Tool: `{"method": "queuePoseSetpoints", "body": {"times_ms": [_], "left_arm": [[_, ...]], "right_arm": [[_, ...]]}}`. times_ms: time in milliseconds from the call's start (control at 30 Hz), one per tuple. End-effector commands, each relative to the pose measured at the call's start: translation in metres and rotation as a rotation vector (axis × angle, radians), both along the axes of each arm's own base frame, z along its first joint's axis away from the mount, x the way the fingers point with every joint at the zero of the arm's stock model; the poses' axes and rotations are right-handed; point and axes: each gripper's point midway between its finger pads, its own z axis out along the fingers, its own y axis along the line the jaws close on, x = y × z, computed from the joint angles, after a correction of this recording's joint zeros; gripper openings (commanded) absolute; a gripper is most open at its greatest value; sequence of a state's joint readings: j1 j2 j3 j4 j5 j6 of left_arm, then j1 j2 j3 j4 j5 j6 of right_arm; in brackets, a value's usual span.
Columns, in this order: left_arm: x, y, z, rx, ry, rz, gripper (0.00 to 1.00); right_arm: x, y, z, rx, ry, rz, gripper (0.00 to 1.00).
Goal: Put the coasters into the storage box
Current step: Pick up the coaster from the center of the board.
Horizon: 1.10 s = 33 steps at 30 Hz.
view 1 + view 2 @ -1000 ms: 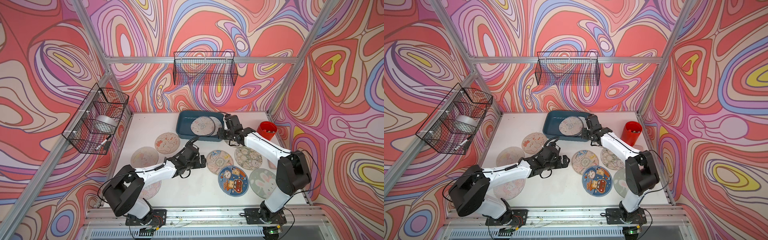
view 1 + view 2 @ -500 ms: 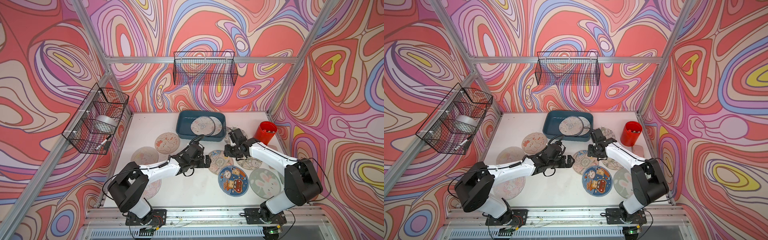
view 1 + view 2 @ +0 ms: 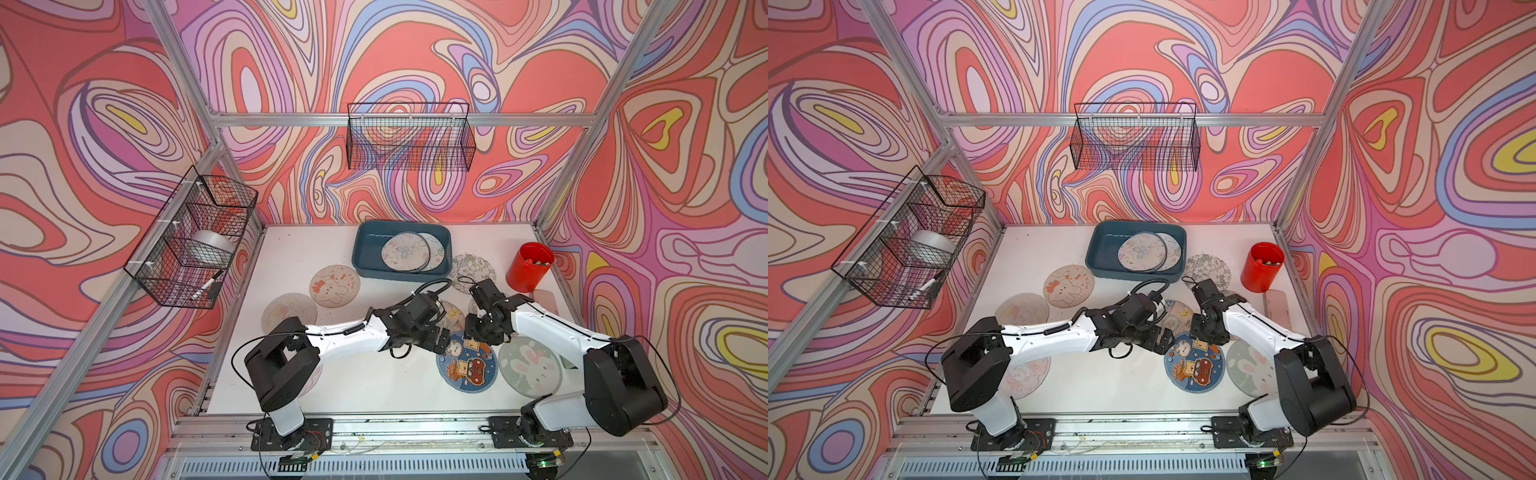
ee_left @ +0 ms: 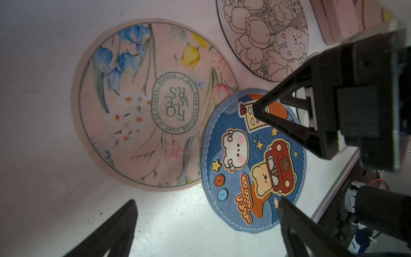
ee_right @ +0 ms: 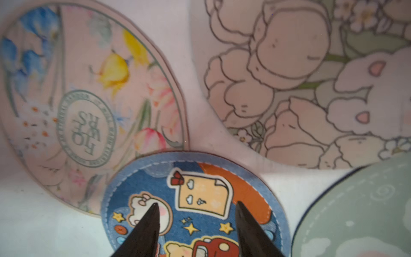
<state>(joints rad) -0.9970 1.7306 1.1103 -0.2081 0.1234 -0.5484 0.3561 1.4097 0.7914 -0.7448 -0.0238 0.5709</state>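
Over coaster (image 3: pixel 467 370) edge, right end effector (image 5: pixel 196 205)

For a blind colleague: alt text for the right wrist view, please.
The right gripper, open and empty, points at a blue bear-and-car coaster. Beside it lie a pink floral coaster, a tulip-and-rabbit coaster and a pale green coaster.
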Motion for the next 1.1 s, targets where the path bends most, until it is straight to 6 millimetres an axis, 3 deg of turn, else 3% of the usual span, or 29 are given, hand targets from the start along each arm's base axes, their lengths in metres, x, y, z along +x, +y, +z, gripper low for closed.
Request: {"method": "queuePoseSetpoints", "body": {"times_ms": [0, 600, 1067], "left_arm": [[-0.011, 0.001, -0.01, 0.099, -0.001, -0.073, 0.99], [-0.013, -0.007, -0.045, 0.297, 0.007, -0.101, 0.99], [-0.002, 0.006, -0.065, 0.42, -0.02, -0.06, 0.99]], "right_arm": [[-0.013, -0.01, -0.001, -0.003, 0.01, -0.039, 0.56], [-0.049, -0.018, -0.006, 0.044, 0.058, -0.155, 0.57], [-0.081, -0.027, -0.012, 0.029, 0.159, -0.236, 0.66]]}}
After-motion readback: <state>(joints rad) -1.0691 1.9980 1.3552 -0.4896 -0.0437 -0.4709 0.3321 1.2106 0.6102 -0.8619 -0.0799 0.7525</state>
